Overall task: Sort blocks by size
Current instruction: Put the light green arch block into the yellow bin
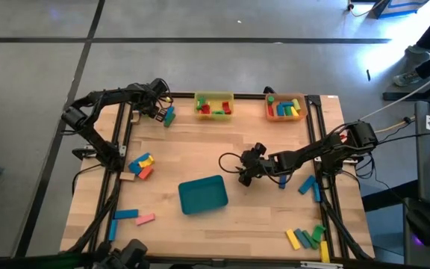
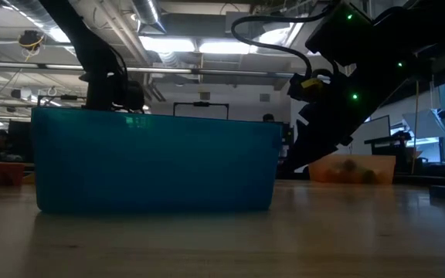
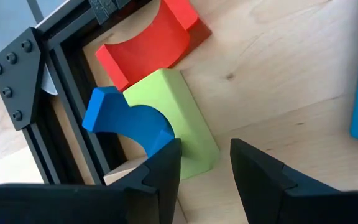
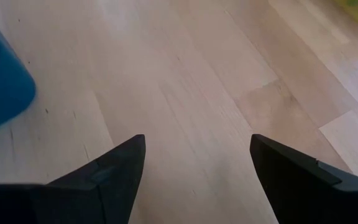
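Observation:
Three blocks lie together at the table's far left by the black rail: a red curved block (image 3: pixel 148 43), a green block (image 3: pixel 179 118) and a blue curved block (image 3: pixel 126 118) that leans on the green one. My left gripper (image 3: pixel 205 149) (image 1: pixel 160 112) is open and points steeply down over the green block's near end. One finger (image 3: pixel 163 168) stands in front of the blue block's corner. My right gripper (image 1: pixel 243 175) (image 4: pixel 197 146) is open over bare wood at mid-table, just right of the teal tray (image 1: pixel 203 194).
A yellow tray (image 1: pixel 213 104) and an orange tray (image 1: pixel 286 107) with blocks stand at the far edge. Loose blocks lie at the left (image 1: pixel 142 166), near left (image 1: pixel 125 214), right (image 1: pixel 307 184) and near right (image 1: pixel 308 237). The black rail (image 3: pixel 55 93) borders the left gripper's spot.

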Available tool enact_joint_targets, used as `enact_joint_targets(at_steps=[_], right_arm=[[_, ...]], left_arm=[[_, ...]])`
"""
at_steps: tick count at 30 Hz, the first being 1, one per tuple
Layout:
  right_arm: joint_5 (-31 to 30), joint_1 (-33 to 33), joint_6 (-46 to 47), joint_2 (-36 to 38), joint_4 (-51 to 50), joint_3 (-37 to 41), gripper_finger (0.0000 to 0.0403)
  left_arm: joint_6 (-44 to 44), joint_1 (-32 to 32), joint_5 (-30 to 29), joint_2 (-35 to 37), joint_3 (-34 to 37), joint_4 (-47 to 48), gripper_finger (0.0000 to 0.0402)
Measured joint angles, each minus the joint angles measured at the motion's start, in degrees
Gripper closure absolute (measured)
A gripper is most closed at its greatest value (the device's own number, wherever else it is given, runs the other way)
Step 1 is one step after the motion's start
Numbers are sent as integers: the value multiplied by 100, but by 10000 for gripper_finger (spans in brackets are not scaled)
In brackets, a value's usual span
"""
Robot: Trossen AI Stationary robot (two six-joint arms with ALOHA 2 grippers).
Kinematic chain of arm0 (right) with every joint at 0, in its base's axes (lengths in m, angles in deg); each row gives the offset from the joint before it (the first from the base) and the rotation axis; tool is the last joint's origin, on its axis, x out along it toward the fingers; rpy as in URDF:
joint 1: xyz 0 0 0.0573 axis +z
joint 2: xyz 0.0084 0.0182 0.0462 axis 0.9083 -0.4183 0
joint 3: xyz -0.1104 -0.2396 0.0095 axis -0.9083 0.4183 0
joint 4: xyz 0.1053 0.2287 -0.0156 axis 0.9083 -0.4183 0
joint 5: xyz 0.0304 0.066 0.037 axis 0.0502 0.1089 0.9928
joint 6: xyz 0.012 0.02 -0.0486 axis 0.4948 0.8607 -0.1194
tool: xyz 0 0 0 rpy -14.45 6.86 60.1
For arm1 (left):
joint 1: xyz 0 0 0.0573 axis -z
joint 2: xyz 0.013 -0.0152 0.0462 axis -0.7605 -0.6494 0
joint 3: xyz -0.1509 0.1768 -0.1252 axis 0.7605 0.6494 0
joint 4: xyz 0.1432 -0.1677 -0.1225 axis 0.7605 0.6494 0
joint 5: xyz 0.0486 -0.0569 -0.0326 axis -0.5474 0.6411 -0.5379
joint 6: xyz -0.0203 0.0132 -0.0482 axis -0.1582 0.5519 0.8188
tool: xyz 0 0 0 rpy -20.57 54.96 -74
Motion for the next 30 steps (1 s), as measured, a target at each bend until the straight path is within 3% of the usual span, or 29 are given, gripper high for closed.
enact_joint_targets(at_steps=[30], right_arm=[[-2,0,-2,0,-4,1,111]], left_arm=[[22,14,-288,-22,-93,66,270]])
